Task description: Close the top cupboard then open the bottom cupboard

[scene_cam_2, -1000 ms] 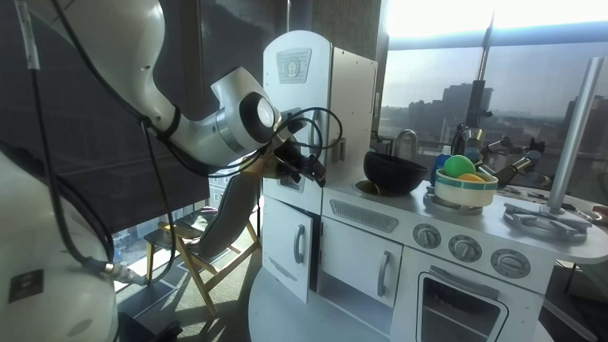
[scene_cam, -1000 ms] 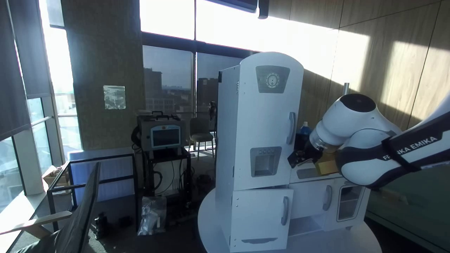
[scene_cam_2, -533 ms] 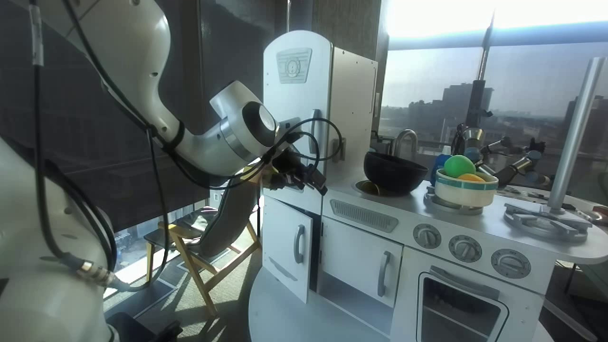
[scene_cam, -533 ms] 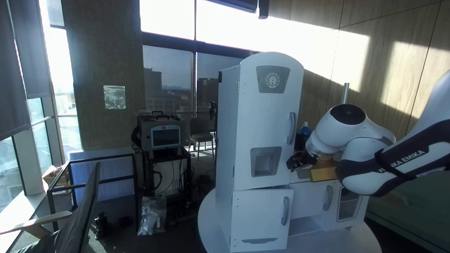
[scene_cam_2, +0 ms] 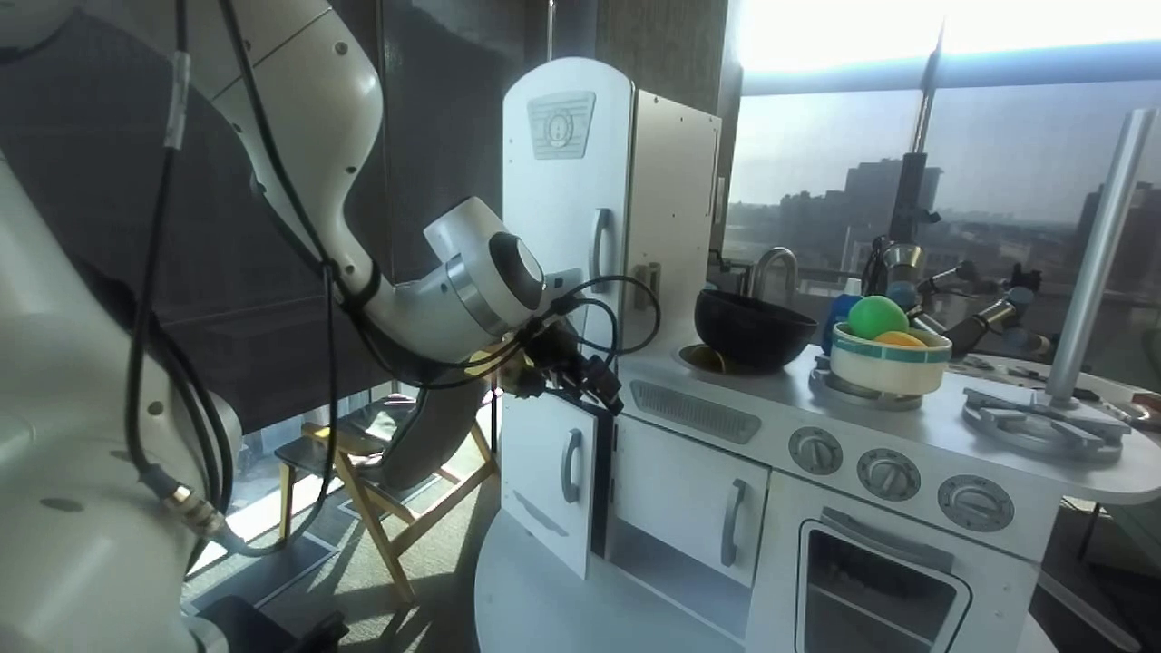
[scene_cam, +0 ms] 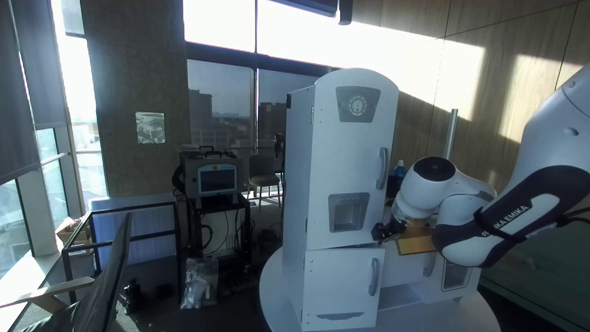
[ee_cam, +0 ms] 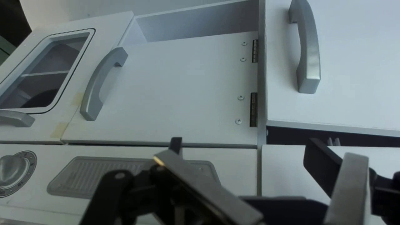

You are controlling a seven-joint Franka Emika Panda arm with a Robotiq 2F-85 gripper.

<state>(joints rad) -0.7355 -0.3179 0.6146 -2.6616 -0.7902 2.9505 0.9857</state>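
The white robot arm [scene_cam: 502,221] extends toward the top cupboard [scene_cam: 350,161], which is arched at its crown and closed in both exterior views. Directly below, the bottom cupboard [scene_cam: 339,286] stands ajar, a dark gap [ee_cam: 290,135] showing above its door. A black bowl [scene_cam_2: 753,331] sits off to one side. The gripper [ee_cam: 245,151], fingers [ee_cam: 348,190] spread well apart, is near that gap; whether it touches anything, I cannot tell. Near it is the bottom cupboard's grey handle [ee_cam: 309,47].
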